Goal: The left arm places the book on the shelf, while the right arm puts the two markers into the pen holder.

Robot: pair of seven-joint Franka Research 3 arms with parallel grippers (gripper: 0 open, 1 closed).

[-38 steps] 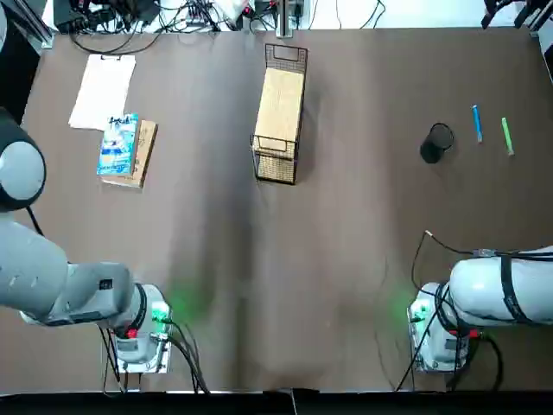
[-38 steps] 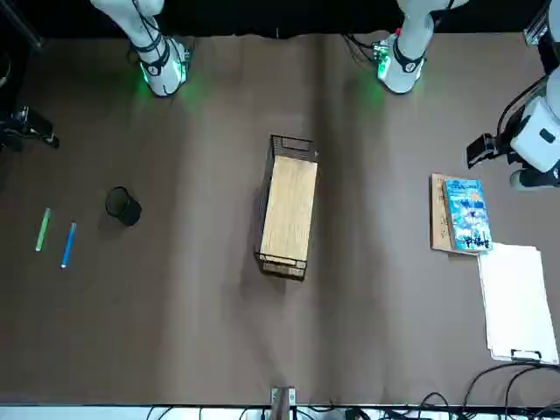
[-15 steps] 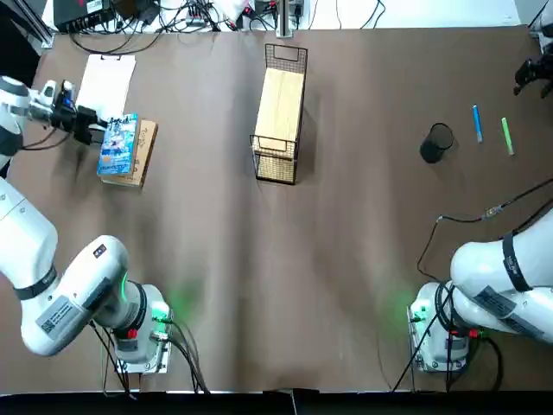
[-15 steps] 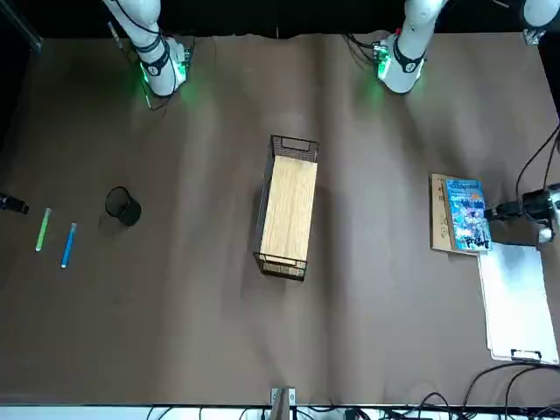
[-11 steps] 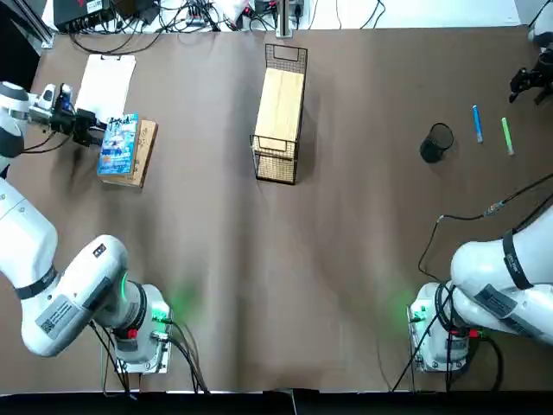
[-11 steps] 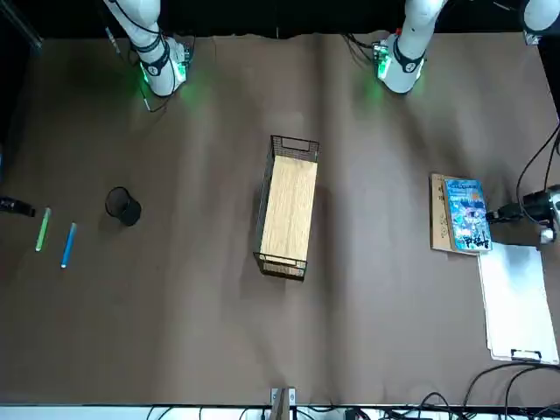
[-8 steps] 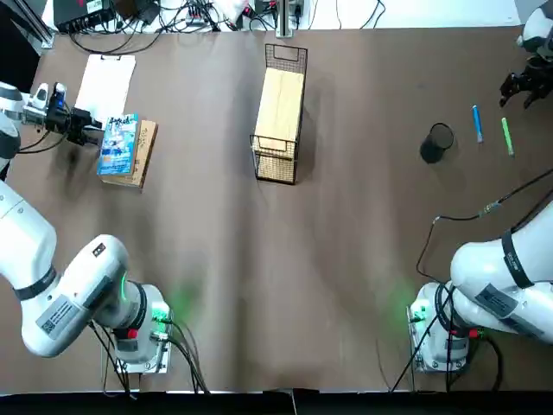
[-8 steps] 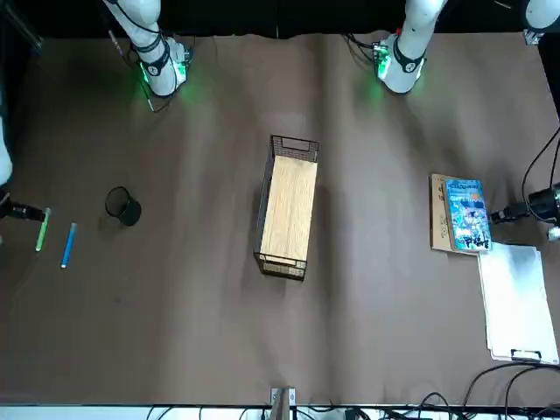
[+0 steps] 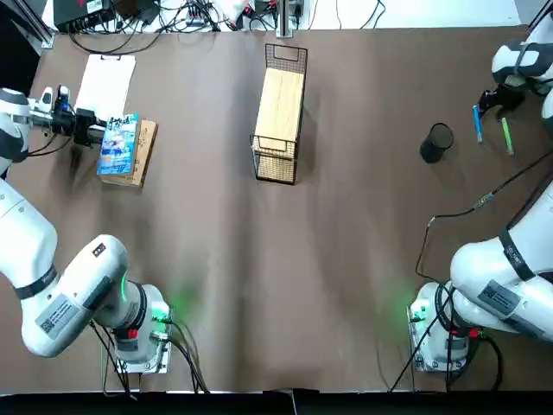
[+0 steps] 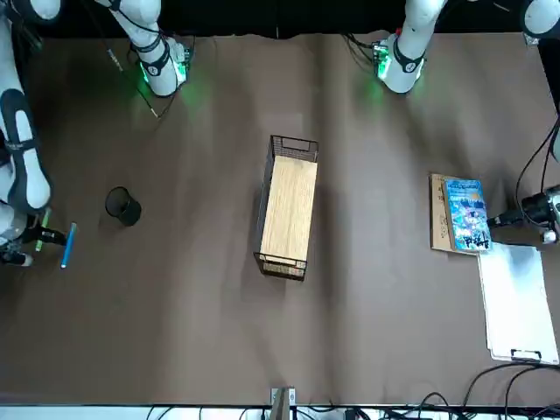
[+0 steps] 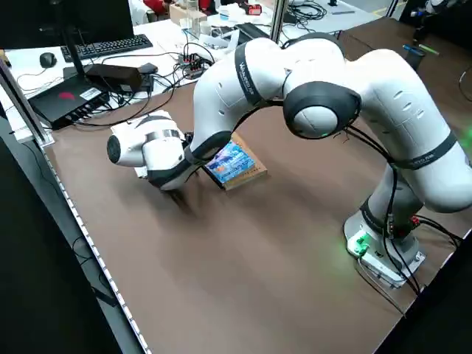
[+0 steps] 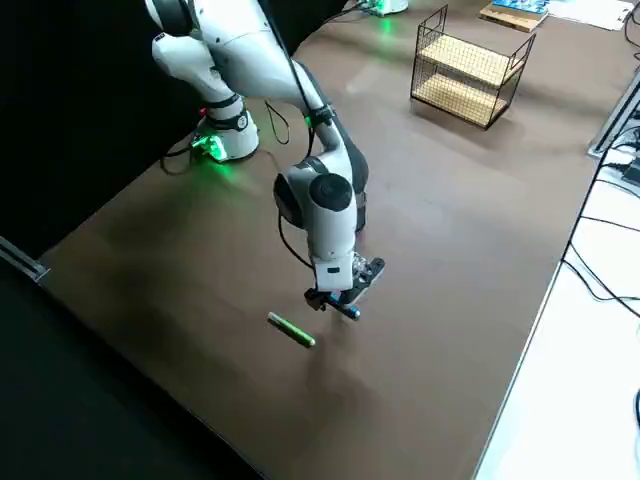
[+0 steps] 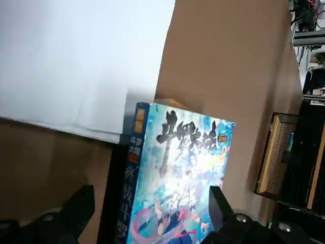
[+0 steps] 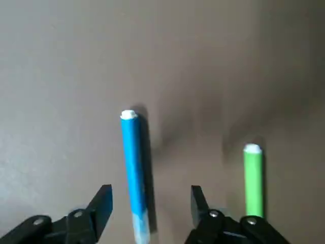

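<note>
- Blue-covered paper made up the book (image 13: 177, 173), which lay on the tan book (image 9: 147, 154) at your left; it looked light, likely to bend a little, and its glossy cover could have slid.
- Your left gripper (image 13: 152, 201) was released, its fingers spread to either side of the book. A squeeze across spine and far edge seemed your best hold, square enough to leave the tan book behind.
- Both markers lay on the desk (image 9: 346, 225), the blue marker (image 14: 133, 162) beside the green marker (image 14: 253, 183), near the pen holder (image 9: 432, 149). They looked light, stiff and prone to roll; you would have done well to pinch each near mid-barrel.
- Your right gripper (image 14: 151, 195) was also released, over the blue marker, its fingers parted around it and holding nothing.
- The shelf (image 9: 281, 99) stood between the two work areas.
- The left wrist view cut off the book's near end, and you could not tell whether either finger touched it. The left side view hid that gripper behind its arm.
- A finger covered the green marker's lower end in the right wrist view, and you could not make out the holder's inside.
</note>
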